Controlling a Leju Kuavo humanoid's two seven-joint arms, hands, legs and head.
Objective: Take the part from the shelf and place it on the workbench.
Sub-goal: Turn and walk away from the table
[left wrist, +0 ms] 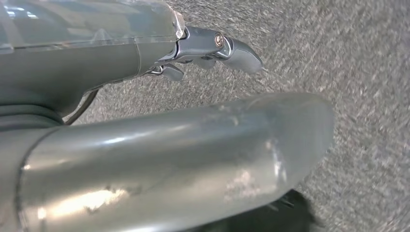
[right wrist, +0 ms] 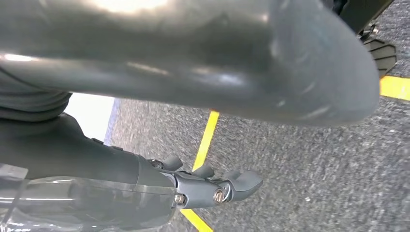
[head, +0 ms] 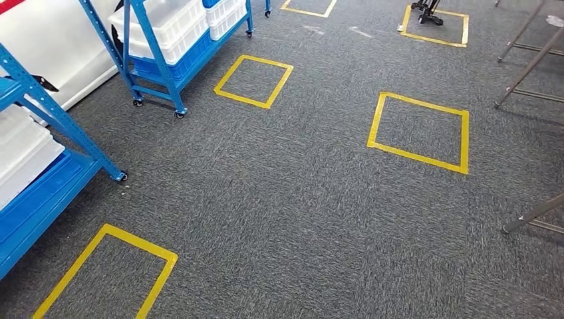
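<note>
A: Fingers first. The left hand (left wrist: 159, 96) shows its grey fingers (left wrist: 237, 48) reaching straight out over grey carpet, well clear of the thick grey thumb (left wrist: 203, 154), and there's nothing between them. Loose, spread, holding nothing.

B: Same story on the other side. The right hand (right wrist: 193, 121) has its fingers (right wrist: 241, 182) stretched out and apart from the thumb (right wrist: 270, 63), nothing in the grasp, carpet and yellow tape lines (right wrist: 205, 140) underneath it.

A: And the part? Can you pick it out?

B: I can't. From the head camera there's a blue shelf (head: 40, 193) at the left edge carrying white bins (head: 23, 156), and a second blue shelf on castors (head: 163, 70) further back, stacked with more white bins (head: 176, 23) and a blue bin (head: 183, 61) below them. If the part sits in one of those, the bin walls hide it. I can't tell which.

A: The floor, then. Grey speckled carpet (head: 299, 212), and yellow tape squares marked on it: one near the bottom left (head: 106, 272) just beside the near shelf, one in front of the wheeled shelf (head: 253, 81), one out to the right (head: 419, 133).

B: Another taped square at the far top right (head: 435, 26) has a dark stand foot (head: 425, 13) on it. Grey metal legs (head: 529, 66) slant in along the right edge.
</note>
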